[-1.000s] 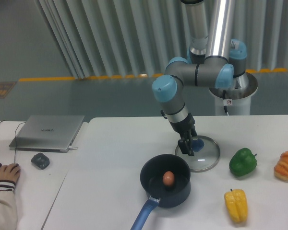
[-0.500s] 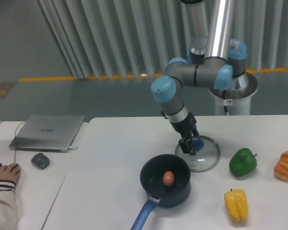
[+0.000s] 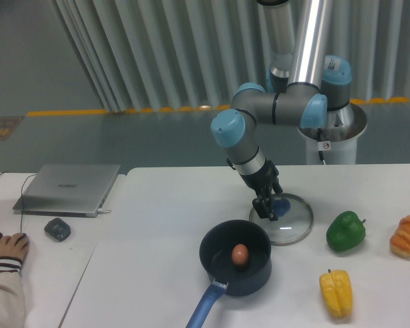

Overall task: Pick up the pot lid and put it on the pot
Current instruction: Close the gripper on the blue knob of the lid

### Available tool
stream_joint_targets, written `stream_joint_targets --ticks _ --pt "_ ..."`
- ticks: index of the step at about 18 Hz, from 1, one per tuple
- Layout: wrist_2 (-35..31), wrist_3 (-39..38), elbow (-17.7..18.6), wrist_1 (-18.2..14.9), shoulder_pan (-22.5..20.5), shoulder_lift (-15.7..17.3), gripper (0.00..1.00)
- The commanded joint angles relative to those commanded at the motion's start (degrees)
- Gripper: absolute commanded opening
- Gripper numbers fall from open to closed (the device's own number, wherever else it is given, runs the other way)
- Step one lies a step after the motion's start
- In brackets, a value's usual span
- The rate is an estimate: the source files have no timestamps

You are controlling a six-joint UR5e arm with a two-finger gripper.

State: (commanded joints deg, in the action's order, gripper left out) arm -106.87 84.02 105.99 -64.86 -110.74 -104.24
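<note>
Item one, my hand (image 3: pixel 268 207): dark, tilted, low over the far left part of the lid; its fingertips blend against the blue knob (image 3: pixel 281 206), so I cannot tell whether they are open or closed on it. Item two, the clear lid (image 3: pixel 295 229): on the counter (image 3: pixel 150 253), just beyond the pot to the far right, its far left rim partly masked by my hand; whether its near left rim touches the pot I cannot tell. Item three, the dark pot (image 3: pixel 242 283): open, holding one brown egg (image 3: pixel 240 255), its blue handle (image 3: pixel 207 303) running near left and cut off by the lower frame edge. Right of the lid: a green pepper (image 3: pixel 346 231); nearer, a yellow vegetable (image 3: pixel 337 292); far right, an orange item (image 3: pixel 406 236), cut off. Left side: a closed laptop (image 3: pixel 67 189), a dark mouse (image 3: pixel 57 229) and a striped item (image 3: pixel 5 266), cut off, too partial to name.
</note>
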Motion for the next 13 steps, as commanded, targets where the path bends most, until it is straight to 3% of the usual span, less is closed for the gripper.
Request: stream_joint_targets --ticks 1,2,7,13 --pt "0.0 -0.09 0.0 0.0 0.0 -0.09 0.99" --pt "0.0 -0.61 0.0 0.0 0.0 -0.17 0.88" --pt "0.0 -1.67 -0.7 -0.09 0.0 -0.18 0.63" --pt "0.09 -1.58 -1.58 -0.17 0.0 -0.26 0.48"
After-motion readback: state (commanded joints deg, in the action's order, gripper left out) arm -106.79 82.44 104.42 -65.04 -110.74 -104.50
